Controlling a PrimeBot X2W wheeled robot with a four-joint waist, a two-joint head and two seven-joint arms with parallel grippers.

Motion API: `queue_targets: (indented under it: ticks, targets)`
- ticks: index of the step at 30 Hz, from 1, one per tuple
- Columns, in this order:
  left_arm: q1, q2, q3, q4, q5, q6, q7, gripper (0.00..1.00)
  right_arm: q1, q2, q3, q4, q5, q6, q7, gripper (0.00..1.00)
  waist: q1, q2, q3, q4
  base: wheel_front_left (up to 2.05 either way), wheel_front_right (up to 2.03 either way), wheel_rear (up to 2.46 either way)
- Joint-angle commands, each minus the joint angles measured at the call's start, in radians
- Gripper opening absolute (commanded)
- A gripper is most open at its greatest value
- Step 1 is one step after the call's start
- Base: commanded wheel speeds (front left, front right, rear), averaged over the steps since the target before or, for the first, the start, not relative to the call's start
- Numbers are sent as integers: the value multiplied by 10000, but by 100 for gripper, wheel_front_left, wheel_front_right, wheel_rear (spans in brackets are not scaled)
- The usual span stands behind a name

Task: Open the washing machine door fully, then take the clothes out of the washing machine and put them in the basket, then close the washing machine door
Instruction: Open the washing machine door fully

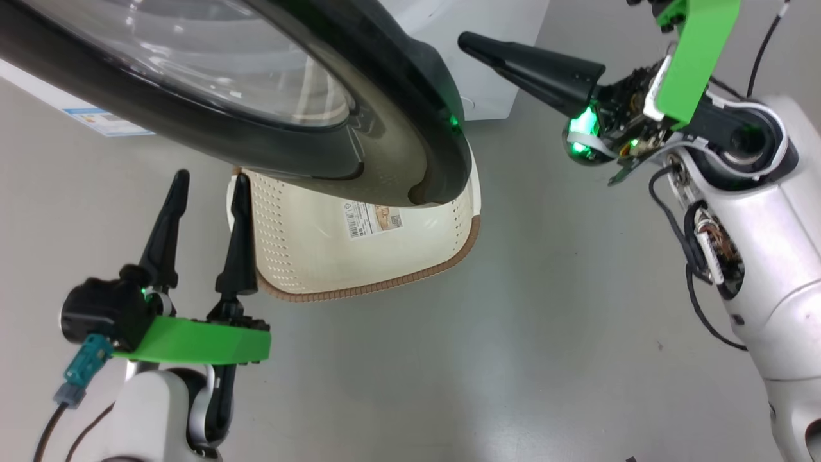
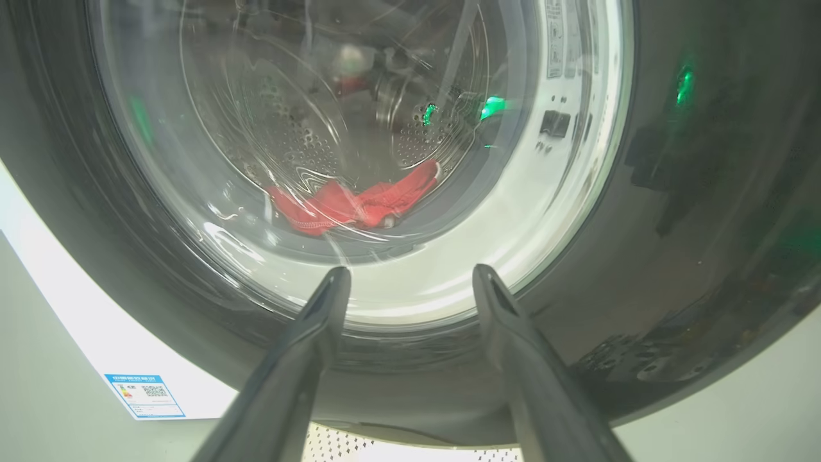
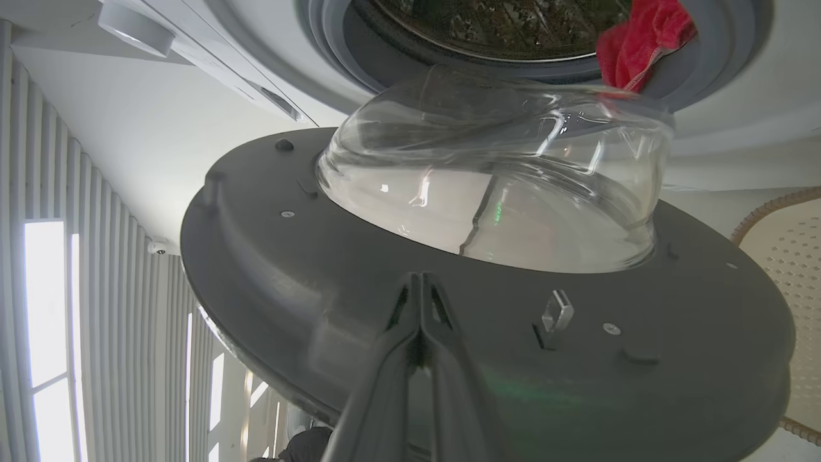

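The washing machine door [image 1: 410, 90] has a glossy black plastic rim that mirrors green lights, a clear, smooth bulging window [image 3: 494, 186] and a matt dark grey inner face. The washing machine [image 1: 494, 58] is smooth white panelling with a grey rubber ring [image 3: 333, 32] and a shiny perforated steel drum [image 2: 288, 141]; the clothes [image 2: 346, 205] are soft red cloth. The basket [image 1: 308, 250] is cream perforated plastic with a brown woven-look rim and a paper label [image 1: 375, 219]; the grey floor [image 1: 545, 321] is smooth, faintly sheened.
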Motion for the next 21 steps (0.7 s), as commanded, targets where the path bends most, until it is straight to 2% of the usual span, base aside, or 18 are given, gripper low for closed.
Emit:
queue_targets:
  ticks: [1, 11, 21]
  targets:
    - [-77, 267, 264, -218, -39, 23, -49, 100, -158, 239, 13, -153, 33, 67, 122, 0, 0, 0, -5, 32, 0, 0, 0]
    - [-25, 267, 94, -177, -166, 103, -49, 100, -484, 649, -105, 243, -249, 67, 907, 0, 0, 0, -100, 346, 0, 0, 0]
    - [201, 267, 135, -112, -188, 152, -49, 100, -74, 873, -231, 281, -591, 67, 1286, 0, 0, 0, -561, 608, 0, 0, 0]
